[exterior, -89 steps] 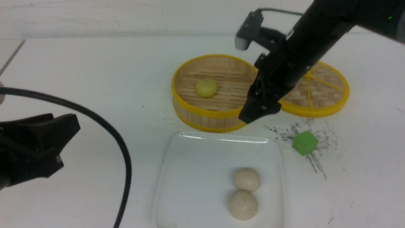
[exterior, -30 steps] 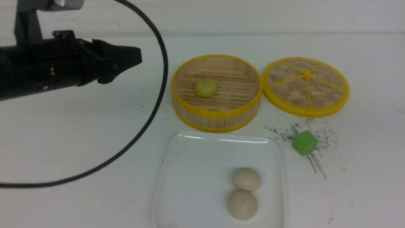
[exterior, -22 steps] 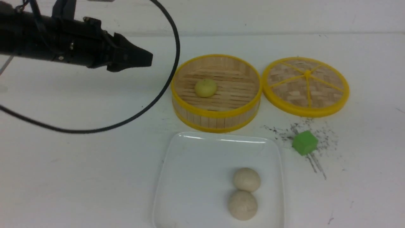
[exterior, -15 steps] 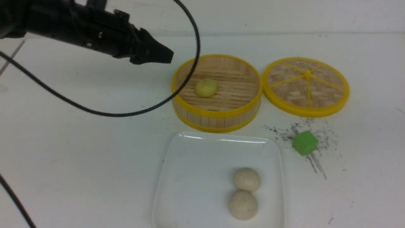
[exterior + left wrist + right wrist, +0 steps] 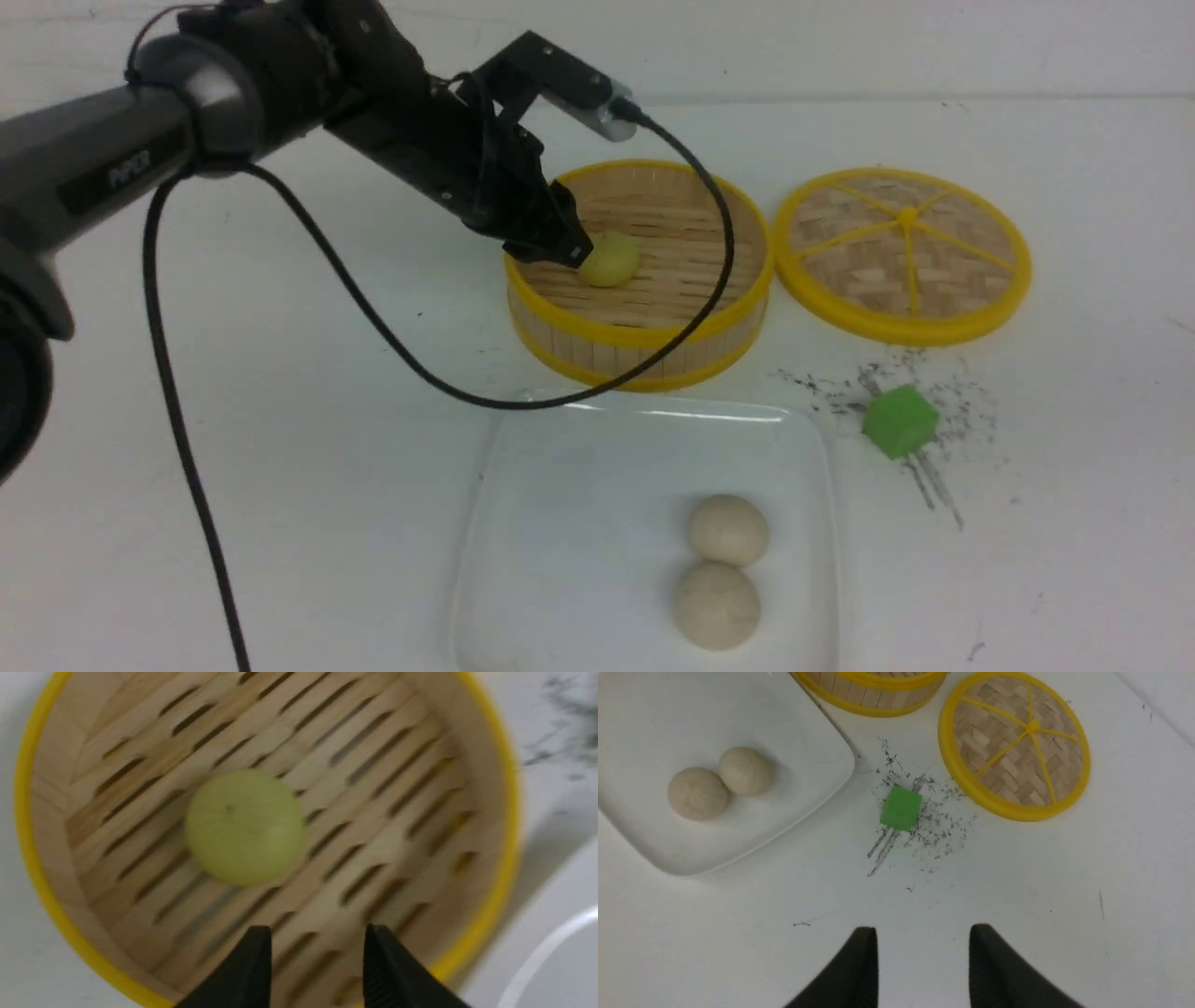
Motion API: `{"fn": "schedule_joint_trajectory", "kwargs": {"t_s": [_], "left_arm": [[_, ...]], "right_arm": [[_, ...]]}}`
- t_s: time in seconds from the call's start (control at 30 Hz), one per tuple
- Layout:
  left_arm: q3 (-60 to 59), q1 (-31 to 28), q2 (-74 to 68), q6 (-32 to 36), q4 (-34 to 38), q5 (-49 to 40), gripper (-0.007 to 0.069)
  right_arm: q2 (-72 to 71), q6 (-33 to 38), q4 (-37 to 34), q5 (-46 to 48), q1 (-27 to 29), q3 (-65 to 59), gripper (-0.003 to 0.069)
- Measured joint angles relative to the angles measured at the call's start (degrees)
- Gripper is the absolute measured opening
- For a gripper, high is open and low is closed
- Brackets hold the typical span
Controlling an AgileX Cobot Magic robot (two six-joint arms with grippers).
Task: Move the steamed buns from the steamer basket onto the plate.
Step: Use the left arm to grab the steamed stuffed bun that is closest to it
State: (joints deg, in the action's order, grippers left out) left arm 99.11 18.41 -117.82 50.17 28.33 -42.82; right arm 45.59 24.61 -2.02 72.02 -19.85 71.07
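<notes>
The pale yellow bun (image 5: 609,259) lies on the slatted floor of the steamer basket (image 5: 644,338). My left gripper (image 5: 563,248) reaches over the basket's left rim, tips just left of that bun. In the left wrist view the gripper (image 5: 317,934) is open and empty, with the yellow bun (image 5: 245,826) ahead of its fingertips, untouched. The off-white bun (image 5: 728,528) sits on the white plate (image 5: 579,485), touching the larger speckled bun (image 5: 717,605). My right gripper (image 5: 923,933) is open and empty over bare table, out of the front view.
The flat woven lid (image 5: 904,254) lies to the right of the basket. A green cube (image 5: 899,421) sits among dark scuff marks right of the plate. The left arm's black cable (image 5: 448,387) loops down across the basket front to the plate's far edge.
The left arm swung from the far left to over the basket, tips now beside the yellow bun. The right arm left the front view earlier. The buns have not moved.
</notes>
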Motion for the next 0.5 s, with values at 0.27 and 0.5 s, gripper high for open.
{"fn": "schedule_joint_trajectory", "kwargs": {"t_s": [0.27,0.5], "left_arm": [[0.0,0.0,-5.4,0.0,-3.4,5.9,0.0335],[0.1,0.4,-6.3,2.2,-1.8,11.5,0.0456]], "right_arm": [[-0.5,0.2,0.1,0.0,0.0,0.0,0.0294],[-0.5,0.2,0.1,0.0,0.0,0.0,0.0294]]}}
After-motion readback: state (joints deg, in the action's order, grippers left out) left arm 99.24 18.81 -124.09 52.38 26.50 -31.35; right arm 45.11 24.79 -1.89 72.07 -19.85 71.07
